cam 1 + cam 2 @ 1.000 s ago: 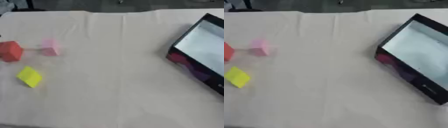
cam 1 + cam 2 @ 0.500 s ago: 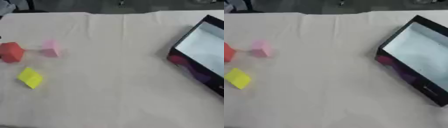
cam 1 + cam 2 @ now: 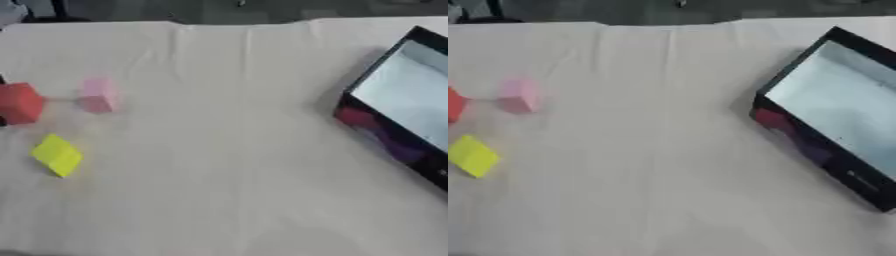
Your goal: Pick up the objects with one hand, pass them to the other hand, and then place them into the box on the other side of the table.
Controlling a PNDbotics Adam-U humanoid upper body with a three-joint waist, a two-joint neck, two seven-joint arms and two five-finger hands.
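At the left of the frame sit a red block [image 3: 19,103], pink block [image 3: 97,95] and yellow block [image 3: 58,155], waiting; the empty box [image 3: 837,100] sits right; no hands show

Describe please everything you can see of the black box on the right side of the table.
The black box is a shallow open tray with no lid on it, with dark outer walls and a pale, whitish inside that looks empty. Its near outer wall carries blurred red and purple patches, perhaps print. It lies flat on the cream cloth at the table's right side, turned at an angle to the table's edge, and runs partly out of view to the right. Nothing touches it but the cloth.
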